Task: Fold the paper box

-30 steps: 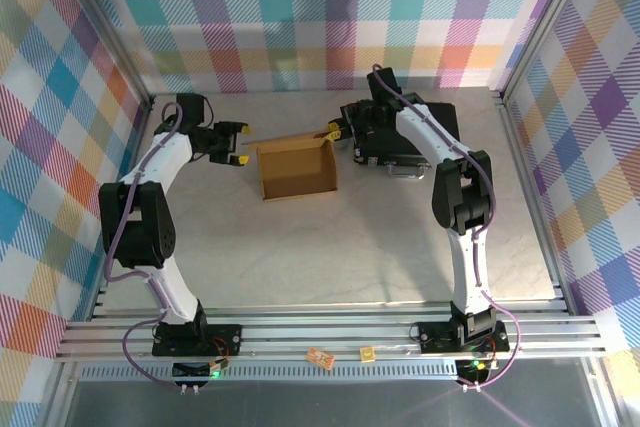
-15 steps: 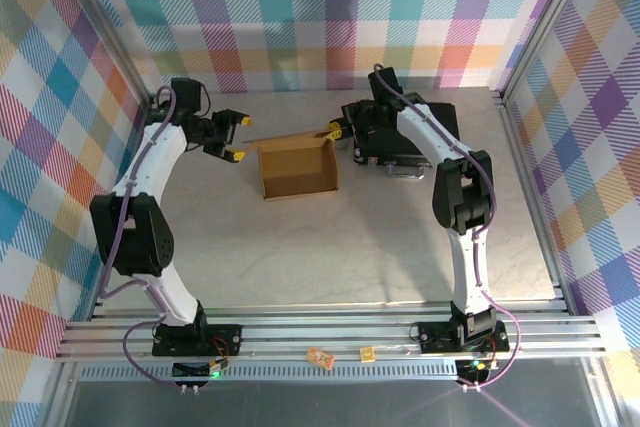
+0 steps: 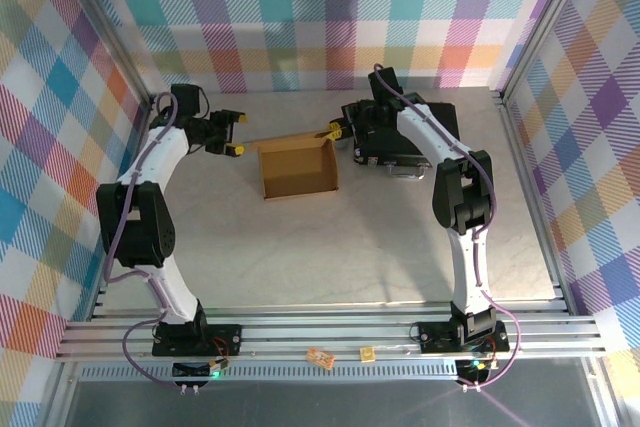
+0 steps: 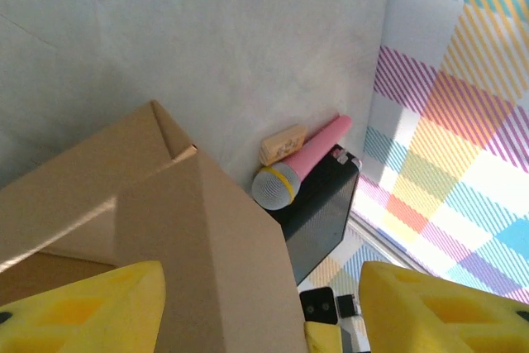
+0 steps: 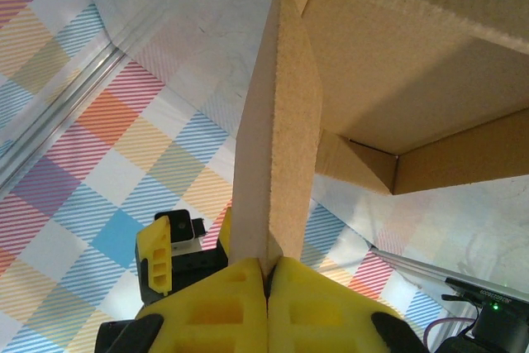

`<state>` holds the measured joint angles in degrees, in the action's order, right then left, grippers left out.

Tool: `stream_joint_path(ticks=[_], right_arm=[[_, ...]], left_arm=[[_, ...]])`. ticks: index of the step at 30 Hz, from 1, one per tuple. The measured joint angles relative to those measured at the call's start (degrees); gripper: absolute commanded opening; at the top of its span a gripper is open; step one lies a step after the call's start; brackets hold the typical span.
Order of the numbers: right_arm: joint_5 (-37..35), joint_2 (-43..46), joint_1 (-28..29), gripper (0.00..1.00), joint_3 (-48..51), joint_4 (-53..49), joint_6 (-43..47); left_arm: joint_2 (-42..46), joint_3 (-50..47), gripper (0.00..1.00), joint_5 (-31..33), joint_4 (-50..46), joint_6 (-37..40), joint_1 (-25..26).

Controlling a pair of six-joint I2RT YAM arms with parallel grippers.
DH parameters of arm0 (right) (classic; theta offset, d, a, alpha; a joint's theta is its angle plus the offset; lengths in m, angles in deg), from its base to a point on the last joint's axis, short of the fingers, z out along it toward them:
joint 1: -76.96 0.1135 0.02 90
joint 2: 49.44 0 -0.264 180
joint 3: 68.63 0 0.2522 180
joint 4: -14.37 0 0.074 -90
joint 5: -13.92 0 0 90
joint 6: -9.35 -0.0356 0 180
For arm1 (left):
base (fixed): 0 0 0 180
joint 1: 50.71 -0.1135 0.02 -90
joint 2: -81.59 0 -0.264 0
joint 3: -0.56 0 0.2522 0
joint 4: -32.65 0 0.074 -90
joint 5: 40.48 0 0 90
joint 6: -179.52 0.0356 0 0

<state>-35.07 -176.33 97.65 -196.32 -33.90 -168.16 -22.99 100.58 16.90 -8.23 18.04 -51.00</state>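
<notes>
Arm (image 3: 432, 147) seemingly outstretched, right gripper (image 5: 269, 265) pinching box (image 3: 297, 169)

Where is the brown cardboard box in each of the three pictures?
Top external: the brown corrugated cardboard box sits near the centre.
Left wrist: the box lies at lower left.
Right wrist: its wall runs up the centre, pinched by the right gripper.
Shared landmark: the checked pastel wall.

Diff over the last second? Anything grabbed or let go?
The left gripper shifted slightly toward the far wall. Its jaws are open beside the left side of the paper box and grip nothing. Nothing was taken hold of or released. Unchanged: the right gripper stays pinched on a panel at the box's far right corner, and the box has not moved.
</notes>
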Motion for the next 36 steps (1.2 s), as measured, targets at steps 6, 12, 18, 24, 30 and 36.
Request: stream_joint_path(ticks=[6, 12, 18, 24, 30, 36], right_arm=[[-0.1, 0.0, -0.2, 0.0, 0.0, 0.4, -0.2], [-0.6, 0.0, -0.2, 0.0, 0.0, 0.6, -0.2], [-1.1, 0.0, -0.3, 0.0, 0.0, 0.9, -0.2], [-0.9, 0.0, -0.9, 0.0, 0.0, 1.5, -0.2], [-0.8, 0.0, -1.1, 0.0, 0.0, 1.9, -0.2], [-0.9, 0.0, -1.3, 0.0, 0.0, 1.9, 0.1]], left_arm=[[0.1, -2.1, 0.62, -1.3, 3.6, -2.4, 1.6], [0.3, -5.6, 0.62, -2.1, 8.2, -6.3, 2.2], [0.5, -8.0, 0.59, -2.3, 13.7, -10.7, 3.0], [0.5, -8.7, 0.5, -1.8, 17.0, -14.1, 3.5], [0.5, -9.3, 0.44, -1.3, 19.0, -16.2, 3.8], [0.5, -11.1, 0.36, -1.2, 20.9, -17.4, 4.3]])
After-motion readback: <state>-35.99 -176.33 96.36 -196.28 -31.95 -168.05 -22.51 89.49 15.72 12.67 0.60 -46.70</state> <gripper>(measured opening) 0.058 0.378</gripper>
